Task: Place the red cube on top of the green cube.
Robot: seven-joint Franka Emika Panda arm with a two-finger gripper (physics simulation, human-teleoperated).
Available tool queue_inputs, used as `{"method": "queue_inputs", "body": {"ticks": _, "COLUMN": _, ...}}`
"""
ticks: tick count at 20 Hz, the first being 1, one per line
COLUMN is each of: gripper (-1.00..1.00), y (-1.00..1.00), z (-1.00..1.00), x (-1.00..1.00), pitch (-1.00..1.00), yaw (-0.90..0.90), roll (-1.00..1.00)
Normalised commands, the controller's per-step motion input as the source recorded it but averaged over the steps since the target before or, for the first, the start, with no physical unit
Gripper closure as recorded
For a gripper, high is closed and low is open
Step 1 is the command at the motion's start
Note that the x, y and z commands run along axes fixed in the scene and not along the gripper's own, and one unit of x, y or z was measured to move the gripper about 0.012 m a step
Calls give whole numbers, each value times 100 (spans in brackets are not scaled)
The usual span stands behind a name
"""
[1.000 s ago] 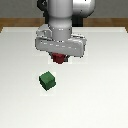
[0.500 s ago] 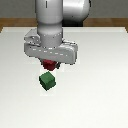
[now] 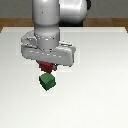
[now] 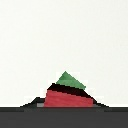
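The gripper (image 3: pixel 46 66) is pinching the red cube (image 3: pixel 46 66). The fingers themselves are mostly hidden under the hand in the exterior view, but the cube hangs off the worktop (image 3: pixel 100 95) just beneath the hand, and in the wrist view it fills the space right in front of the camera, so the fingers are closed in on its sides to about the cube's own width.

The red cube sits directly above the green cube (image 3: pixel 47 82), near the middle of the worktop and well away from every edge. In the exterior view a thin dark gap seems to separate them, though I cannot tell for sure whether they touch. In the wrist view the green cube (image 4: pixel 70 81) shows just past the red cube (image 4: pixel 67 97).

Compared with a second ago, the arm has carried the red cube toward the near edge: it was then only slightly farther back, already almost above the green cube. The green cube has not moved.

Neither cube has a long axis. The green cube is turned so that a corner faces the near edge.
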Motion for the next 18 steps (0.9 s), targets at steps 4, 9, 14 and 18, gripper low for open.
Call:
{"method": "queue_inputs", "body": {"ticks": 4, "gripper": 100, "y": 0, "z": -25, "x": 0, "pitch": 0, "yaw": 0, "roll": 0}}
{"method": "queue_inputs", "body": {"ticks": 9, "gripper": 100, "y": -20, "z": -20, "x": 0, "pitch": 0, "yaw": 0, "roll": 0}}
{"method": "queue_inputs", "body": {"ticks": 14, "gripper": 100, "y": 0, "z": -40, "x": 0, "pitch": 0, "yaw": 0, "roll": 0}}
{"method": "queue_inputs", "body": {"ticks": 18, "gripper": -100, "y": 0, "z": 0, "x": 0, "pitch": 0, "yaw": 0, "roll": 0}}
